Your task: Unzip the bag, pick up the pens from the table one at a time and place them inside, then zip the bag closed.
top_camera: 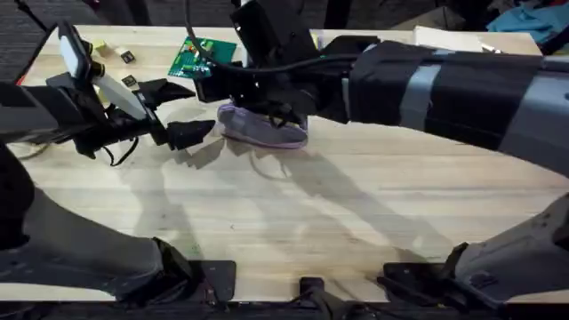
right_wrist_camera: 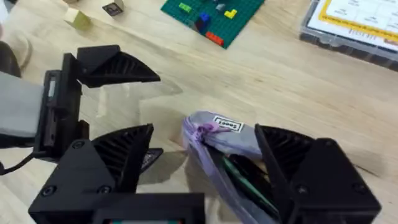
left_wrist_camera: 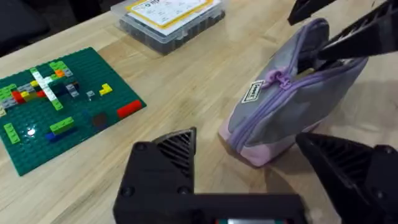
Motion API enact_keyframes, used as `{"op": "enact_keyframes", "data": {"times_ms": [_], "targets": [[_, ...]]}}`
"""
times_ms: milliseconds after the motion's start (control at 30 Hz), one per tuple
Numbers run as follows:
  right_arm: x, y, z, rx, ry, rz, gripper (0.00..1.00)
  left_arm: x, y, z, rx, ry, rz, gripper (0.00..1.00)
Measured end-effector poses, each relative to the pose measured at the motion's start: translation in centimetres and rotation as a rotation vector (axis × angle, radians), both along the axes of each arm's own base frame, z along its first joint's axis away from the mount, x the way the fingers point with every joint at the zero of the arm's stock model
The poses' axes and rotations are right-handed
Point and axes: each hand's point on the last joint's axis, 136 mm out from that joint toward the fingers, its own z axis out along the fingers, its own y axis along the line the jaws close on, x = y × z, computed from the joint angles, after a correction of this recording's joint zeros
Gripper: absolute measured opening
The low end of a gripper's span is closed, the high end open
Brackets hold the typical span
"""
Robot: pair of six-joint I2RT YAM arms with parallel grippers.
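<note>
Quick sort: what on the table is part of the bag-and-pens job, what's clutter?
Job:
- bag, zipper partly open
- left gripper, open beside it
- right gripper, at the bag

Clutter:
- green brick baseplate
- clear parts box
- small blocks

bag (left_wrist_camera: 292, 93) | small label (left_wrist_camera: 253, 93) | print too small to read

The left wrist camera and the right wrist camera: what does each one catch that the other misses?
Only the left wrist view shows the bag's grey outer side and how it stands upright on the table.

Only the right wrist view looks down into the bag's unzipped opening, with dark and green things inside, and shows the small blocks far off and the left gripper, open beside the bag.

Both show the purple zipper pull, the green brick plate and the clear parts box.
</note>
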Motion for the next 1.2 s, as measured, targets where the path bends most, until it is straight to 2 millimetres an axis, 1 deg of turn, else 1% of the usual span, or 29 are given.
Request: {"op": "enact_keyframes", "data": {"times_ms": [100, 300, 400, 467, 533, 600, 733, 833, 900, 967, 1067, 1200], "targets": [[0.1, 0.1, -0.8, -0.011, 0.010, 0.000, 0.998, 0.0, 0.0, 0.0, 0.000, 0.000, 0.000, 0.993], [-0.2, 0.9, -3.3, -0.042, 0.037, 0.013, 0.998, 0.0, 0.0, 0.0, 0.000, 0.000, 0.000, 0.993], [-0.1, 1.3, -3.5, -0.035, 0.030, 0.018, 0.998, 0.0, 0.0, 0.0, 0.000, 0.000, 0.000, 0.993], [0.1, 1.8, -3.0, -0.013, 0.011, 0.020, 0.998, 0.0, 0.0, 0.0, 0.000, 0.000, 0.000, 0.993], [0.2, 1.9, -2.9, -0.008, 0.007, 0.020, 0.998, 0.0, 0.0, 0.0, 0.000, 0.000, 0.000, 0.993], [0.3, 1.9, -3.3, -0.013, 0.011, 0.019, 0.998, 0.0, 0.0, 0.0, 0.000, 0.000, 0.000, 0.993], [0.3, 1.9, -4.7, -0.036, 0.029, 0.020, 0.987, 0.0, 0.0, 0.0, 0.000, 0.000, 0.000, 0.993], [0.3, 1.8, -5.1, -0.044, 0.032, 0.018, 0.903, 0.0, 0.0, 0.0, 0.000, 0.000, 0.000, 0.993], [0.4, 1.8, -5.1, -0.046, 0.030, 0.016, 0.820, 0.0, 0.0, 0.0, 0.000, 0.000, 0.000, 0.993], [0.4, 1.8, -5.1, -0.048, 0.030, 0.014, 0.699, 0.0, 0.0, 0.0, 0.000, 0.000, 0.000, 0.993], [0.4, 1.6, -5.1, -0.052, 0.029, 0.010, 0.547, 0.0, 0.0, 0.0, 0.000, 0.000, 0.000, 0.993], [0.4, 1.7, -5.1, -0.051, 0.030, 0.013, 0.294, 0.0, 0.0, 0.0, 0.000, 0.000, 0.000, 0.993]]}}
